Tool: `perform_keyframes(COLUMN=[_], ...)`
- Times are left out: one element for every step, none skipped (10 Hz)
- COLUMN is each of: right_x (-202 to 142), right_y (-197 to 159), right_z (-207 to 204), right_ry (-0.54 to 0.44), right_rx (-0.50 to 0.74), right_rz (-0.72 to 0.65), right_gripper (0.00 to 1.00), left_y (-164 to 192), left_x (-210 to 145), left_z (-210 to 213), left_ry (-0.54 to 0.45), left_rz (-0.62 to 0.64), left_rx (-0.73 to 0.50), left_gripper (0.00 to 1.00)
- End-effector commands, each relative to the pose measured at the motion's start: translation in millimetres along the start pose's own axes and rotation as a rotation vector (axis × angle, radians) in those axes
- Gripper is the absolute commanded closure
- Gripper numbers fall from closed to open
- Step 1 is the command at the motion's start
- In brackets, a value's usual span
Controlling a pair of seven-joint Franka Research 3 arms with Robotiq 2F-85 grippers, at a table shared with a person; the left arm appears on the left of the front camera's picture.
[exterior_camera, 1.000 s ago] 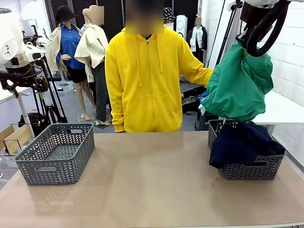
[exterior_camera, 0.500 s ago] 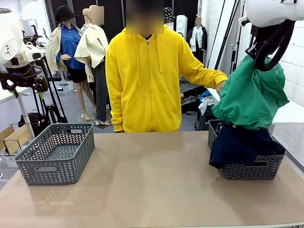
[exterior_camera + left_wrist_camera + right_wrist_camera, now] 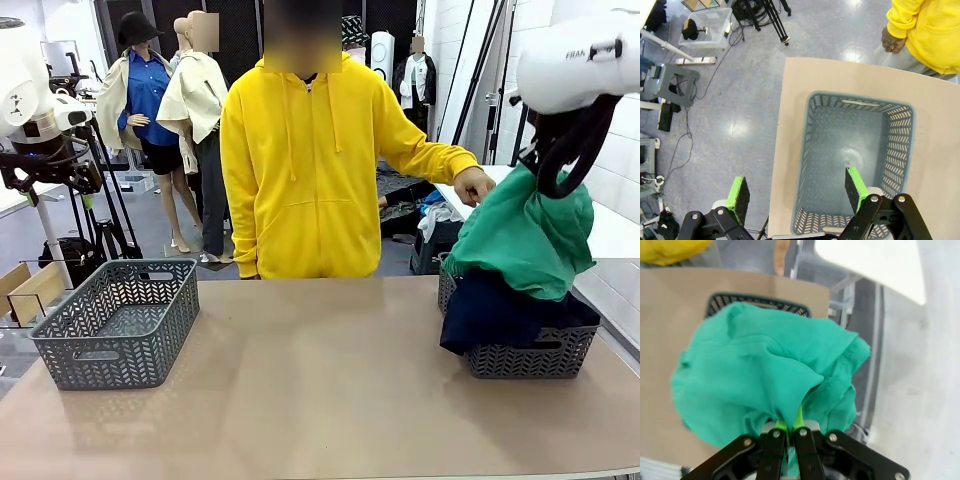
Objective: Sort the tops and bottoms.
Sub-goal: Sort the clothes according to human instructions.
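The green garment [image 3: 525, 240] hangs bunched over the right-hand grey basket [image 3: 520, 352] at three o'clock on the table, resting on the navy garment [image 3: 505, 305] there. The right gripper [image 3: 788, 429] pinches a fold of it. The left gripper [image 3: 795, 194], jaws spread, waits above the empty basket [image 3: 855, 150].

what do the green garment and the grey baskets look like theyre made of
Green garment: soft, thin matte cloth, judging by its loose folds as it hangs from the right gripper. Grey baskets: probably moulded plastic, with stiff walls in a regular cut-out pattern.
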State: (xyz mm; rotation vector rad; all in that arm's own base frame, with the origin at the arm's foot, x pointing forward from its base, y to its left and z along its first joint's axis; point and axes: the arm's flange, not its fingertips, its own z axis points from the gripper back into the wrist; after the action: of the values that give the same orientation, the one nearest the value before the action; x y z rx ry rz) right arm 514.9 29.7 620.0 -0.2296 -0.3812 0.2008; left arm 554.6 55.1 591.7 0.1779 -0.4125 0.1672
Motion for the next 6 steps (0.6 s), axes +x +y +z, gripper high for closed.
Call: perform_keyframes(right_x=[-16.4, -18.1, -20.0, -24.5, -31.1, -39.4], right_y=[9.0, 15.3, 24.4, 36.1, 46.0, 55.7], right_z=[-22.2, -37.8, -57.0, -82.0, -101.6, -118.1], right_ry=[-0.015, -0.027, -0.025, 0.023, 0.074, 0.123], right_rx=[-0.03, -0.024, 0.023, 0.052, 0.063, 0.077], right_rz=[-0.056, -0.084, -0.087, -0.078, -0.068, -0.055], right_gripper=[1.0, 1.0, 1.0, 1.0, 1.0, 1.0], left_y=[0.3, 0.3, 0.3, 0.3, 0.3, 0.3], left_x=[2.1, 2.1, 2.1, 2.1, 2.1, 2.1], left_z=[1.4, 1.4, 1.4, 1.4, 1.4, 1.4], left_ry=[0.001, 0.001, 0.001, 0.001, 0.001, 0.001], left_rz=[0.002, 0.002, 0.002, 0.002, 0.002, 0.002], left_rx=[0.013, 0.013, 0.013, 0.013, 0.013, 0.013], left_gripper=[0.0, 0.0, 0.0, 0.0, 0.0, 0.0])
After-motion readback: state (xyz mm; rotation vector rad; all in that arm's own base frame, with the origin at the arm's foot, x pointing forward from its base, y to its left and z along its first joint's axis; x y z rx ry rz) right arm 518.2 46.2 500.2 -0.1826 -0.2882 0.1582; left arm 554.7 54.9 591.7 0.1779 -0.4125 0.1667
